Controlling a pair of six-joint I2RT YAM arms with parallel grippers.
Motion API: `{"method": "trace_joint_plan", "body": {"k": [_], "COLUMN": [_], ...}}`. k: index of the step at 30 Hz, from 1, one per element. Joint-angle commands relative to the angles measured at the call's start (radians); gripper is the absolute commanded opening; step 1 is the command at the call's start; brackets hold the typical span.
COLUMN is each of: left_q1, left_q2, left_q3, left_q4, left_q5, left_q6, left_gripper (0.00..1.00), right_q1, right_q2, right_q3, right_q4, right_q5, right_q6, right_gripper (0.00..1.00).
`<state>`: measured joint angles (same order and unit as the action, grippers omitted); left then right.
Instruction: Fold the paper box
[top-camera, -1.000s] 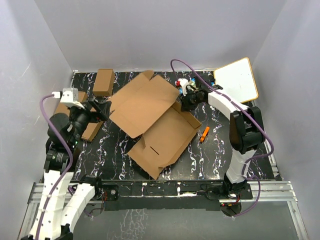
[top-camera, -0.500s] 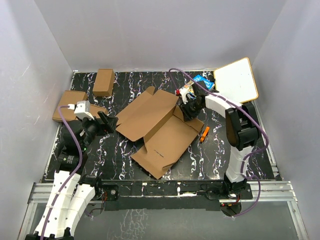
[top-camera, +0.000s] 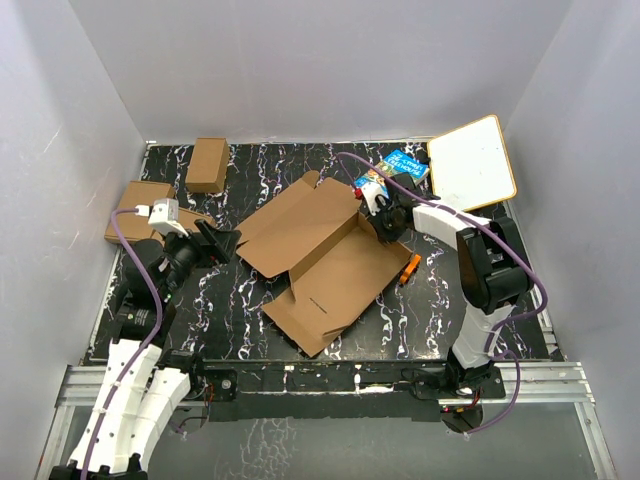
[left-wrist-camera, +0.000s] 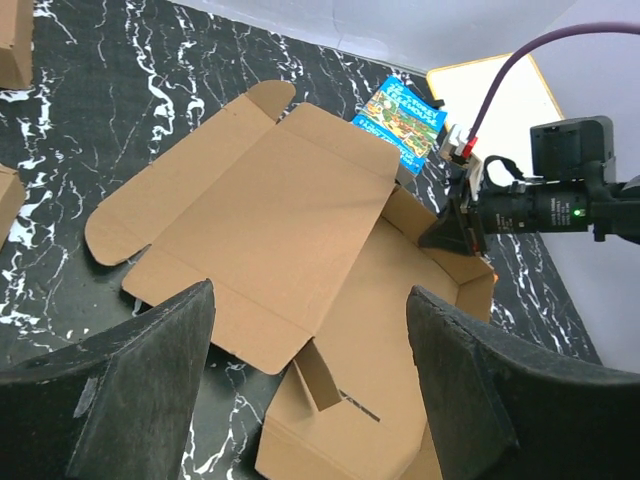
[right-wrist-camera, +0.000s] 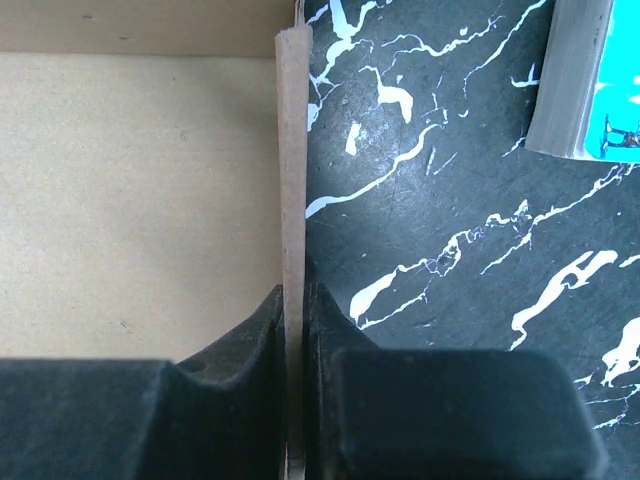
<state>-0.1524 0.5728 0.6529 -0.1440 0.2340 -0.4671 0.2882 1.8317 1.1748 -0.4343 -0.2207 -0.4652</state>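
Observation:
The paper box is a large brown die-cut sheet lying partly folded in the middle of the black marbled table, its lid panel raised toward the back left. It also shows in the left wrist view. My right gripper is shut on the box's upright right side wall, which stands edge-on between the jaws. My left gripper is open and empty, just left of the box's lid panel, apart from it.
Three small folded cardboard boxes sit at the back left and left edge. A blue book and a white board lie at the back right. An orange item lies right of the box.
The box has stayed in about the same place, and my right gripper has moved down. My left arm came down and still sits by the lid's left edge.

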Motion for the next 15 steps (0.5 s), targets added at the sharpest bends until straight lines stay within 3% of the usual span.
{"method": "trace_joint_plan", "body": {"k": [1, 4, 6, 15], "left_q1": [0.001, 0.001, 0.001, 0.001], "left_q2": [0.01, 0.023, 0.027, 0.04], "left_q3": [-0.019, -0.024, -0.021, -0.032], "left_q4": [0.059, 0.073, 0.073, 0.092], "left_q5": [0.048, 0.061, 0.064, 0.083], "left_q6": [-0.053, -0.074, -0.077, -0.107], "left_gripper": [0.74, 0.74, 0.74, 0.75], "right_q1": [0.005, 0.005, 0.005, -0.003], "right_q2": [-0.04, -0.057, -0.071, -0.115], "right_q3": [-0.019, -0.009, -0.006, -0.045], "right_q4": [0.07, 0.051, 0.051, 0.079], "right_q5": [0.069, 0.021, 0.013, 0.033], "right_q6": [0.031, 0.036, 0.035, 0.023], "right_gripper": [0.13, 0.35, 0.43, 0.46]}}
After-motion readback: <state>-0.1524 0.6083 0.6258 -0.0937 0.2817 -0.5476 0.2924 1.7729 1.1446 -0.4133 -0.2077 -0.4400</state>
